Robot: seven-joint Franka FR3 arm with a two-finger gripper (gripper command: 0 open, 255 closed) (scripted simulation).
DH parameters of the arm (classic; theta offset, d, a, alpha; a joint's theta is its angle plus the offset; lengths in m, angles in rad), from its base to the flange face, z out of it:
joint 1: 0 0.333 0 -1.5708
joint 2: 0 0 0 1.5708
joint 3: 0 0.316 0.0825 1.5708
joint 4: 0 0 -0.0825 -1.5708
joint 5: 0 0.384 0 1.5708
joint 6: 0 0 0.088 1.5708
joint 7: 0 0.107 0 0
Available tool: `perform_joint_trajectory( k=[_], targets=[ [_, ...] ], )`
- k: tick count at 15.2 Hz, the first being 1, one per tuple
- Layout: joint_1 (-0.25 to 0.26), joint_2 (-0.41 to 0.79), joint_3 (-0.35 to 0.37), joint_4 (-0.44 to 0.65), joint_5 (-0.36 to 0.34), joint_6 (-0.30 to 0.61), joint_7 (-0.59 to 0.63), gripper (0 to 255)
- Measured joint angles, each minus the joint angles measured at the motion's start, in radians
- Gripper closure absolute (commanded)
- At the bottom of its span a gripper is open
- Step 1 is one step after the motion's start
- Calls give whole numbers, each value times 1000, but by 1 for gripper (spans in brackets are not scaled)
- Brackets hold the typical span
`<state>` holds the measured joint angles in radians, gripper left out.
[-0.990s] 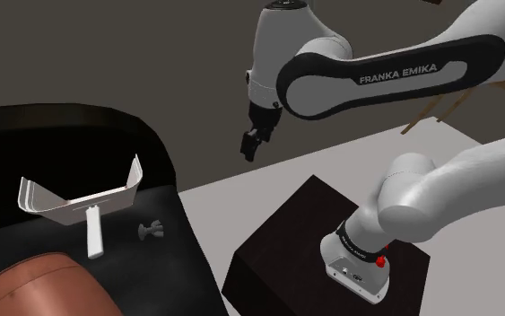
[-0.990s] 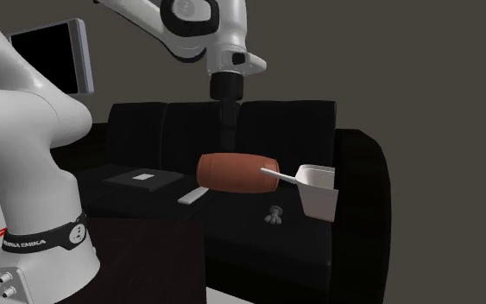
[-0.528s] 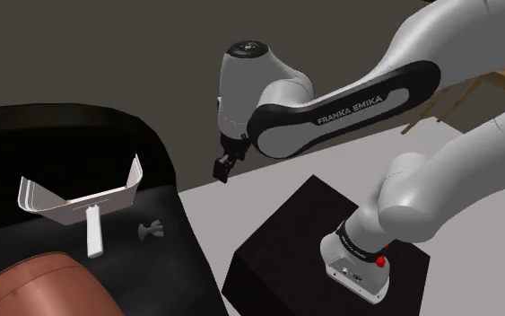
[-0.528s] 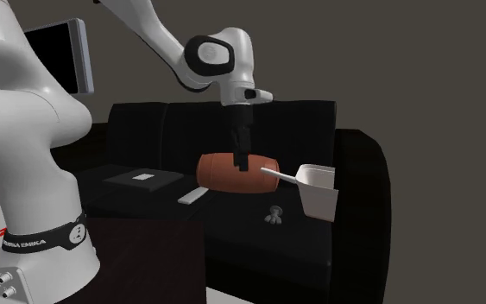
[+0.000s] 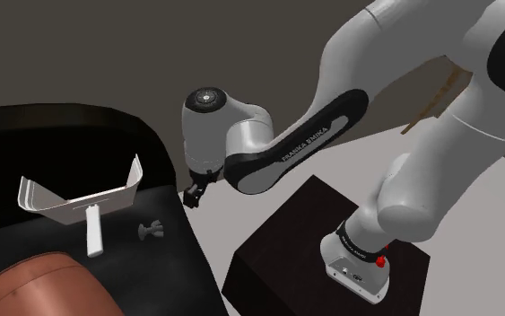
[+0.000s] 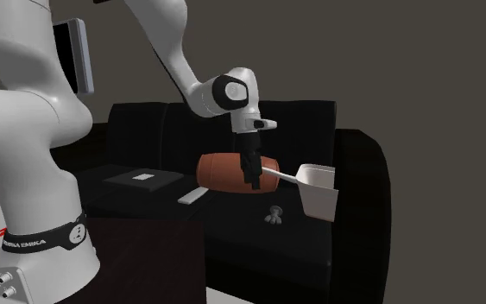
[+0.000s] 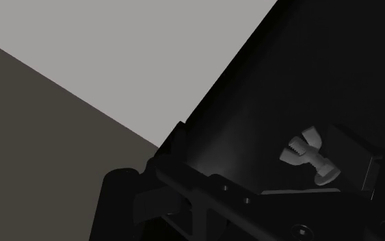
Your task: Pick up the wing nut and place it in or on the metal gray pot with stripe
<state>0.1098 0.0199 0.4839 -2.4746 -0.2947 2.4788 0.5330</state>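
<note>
Two fingers (image 5: 193, 193) stand apart and empty above the sofa's (image 5: 152, 153) outer edge, with free air all round. Below and just beside them the wing nut (image 5: 150, 231) lies on the seat, with the pot (image 5: 135, 175) beyond it and a cushion (image 5: 35, 283) farther off.

The white arm (image 5: 403, 72) rises from its base (image 5: 360, 255), bends over at the top and reaches down toward the shoulder view's left. Its forearm (image 5: 273, 166) slopes to the rounded wrist (image 5: 213, 121), under which the black jaws hang, pointing down, a little tilted
</note>
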Motion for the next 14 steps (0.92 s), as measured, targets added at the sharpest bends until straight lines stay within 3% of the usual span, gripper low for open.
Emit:
perform_joint_trajectory(
  k=[3,7,14],
  targets=[
    [31,138,-5,68,-155,41,139,0],
    [113,320,-58,195,-336,59,291,0],
    [259,561,-144,407,-510,61,435,0]
  ],
)
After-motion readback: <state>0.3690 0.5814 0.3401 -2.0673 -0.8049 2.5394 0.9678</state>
